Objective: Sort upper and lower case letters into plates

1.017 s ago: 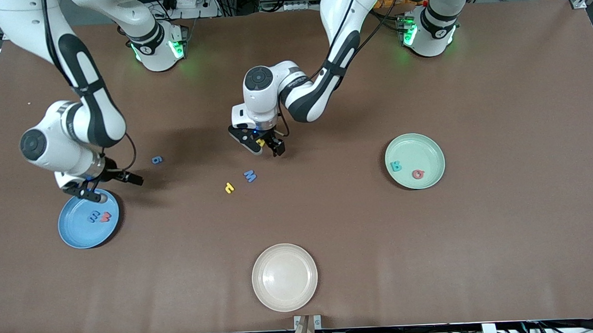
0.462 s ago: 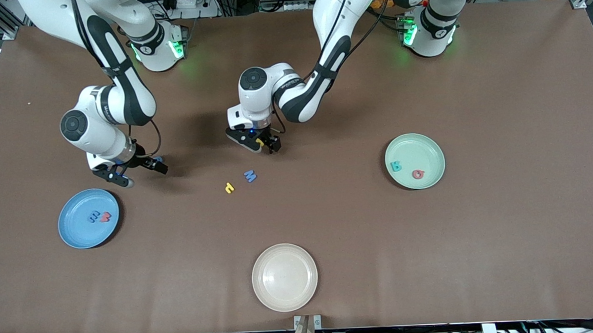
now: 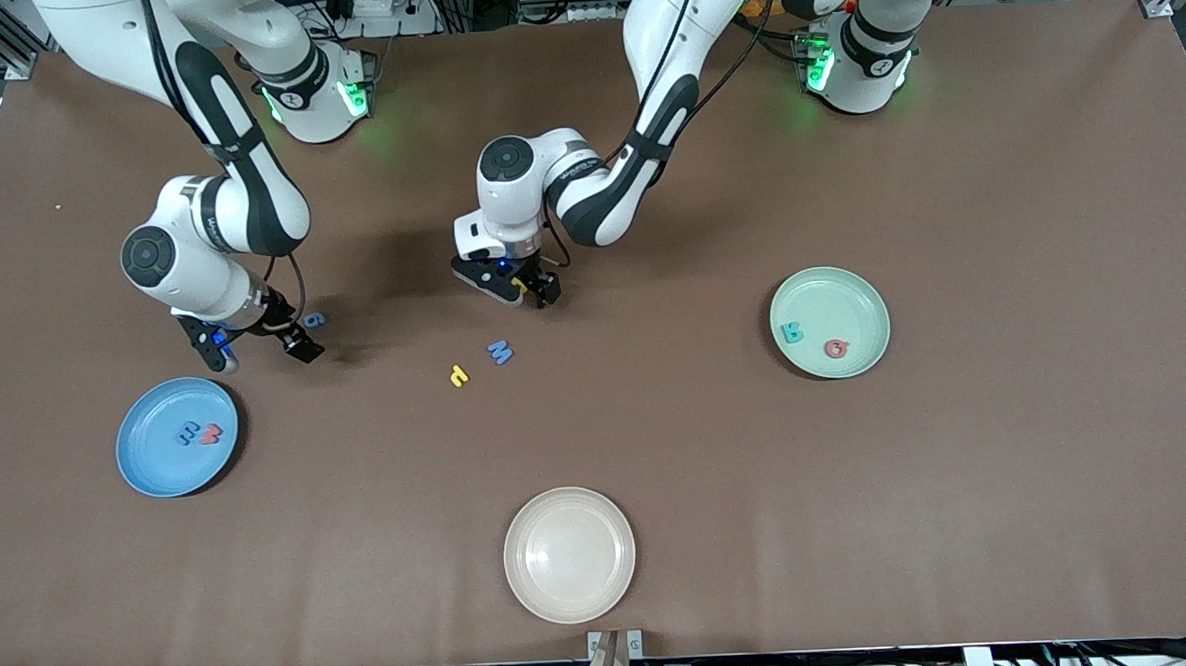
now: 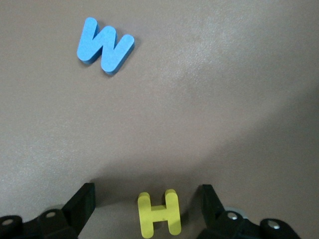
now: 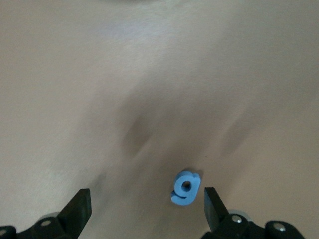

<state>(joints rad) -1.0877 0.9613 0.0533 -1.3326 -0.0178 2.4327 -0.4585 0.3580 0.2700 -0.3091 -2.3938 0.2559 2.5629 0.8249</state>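
Yellow foam, an H [image 4: 160, 214], lies flat on the table between the fingers of the left gripper [image 3: 523, 289], whose jaws stand wide apart with a clear gap on each side of the letter; it has hold of nothing yet, and the straddle looks like the set-up for a pinch across the H's sides. A blue W [image 4: 104, 44] lies a little nearer the front camera, with a small yellow letter [image 3: 459, 376] just beside it, both loose on the table (waiting their turn, I judge). The right gripper [image 3: 258, 346] hangs low near a blue g [image 5: 185, 187], its jaws also wide open and empty; in the right wrist view the g sits between the fingers but off toward one of them, so a squeeze now might nudge it rather than catch it squarely. Toward the right arm's end lies the blue plate [image 3: 143, 463], with two letters in it, a blue one and a red one touching. Toward the left arm's end the green plate [image 3: 856, 286] carries a teal letter and a red one, apart. A white plate [image 3: 571, 599] lies nearest the front camera.
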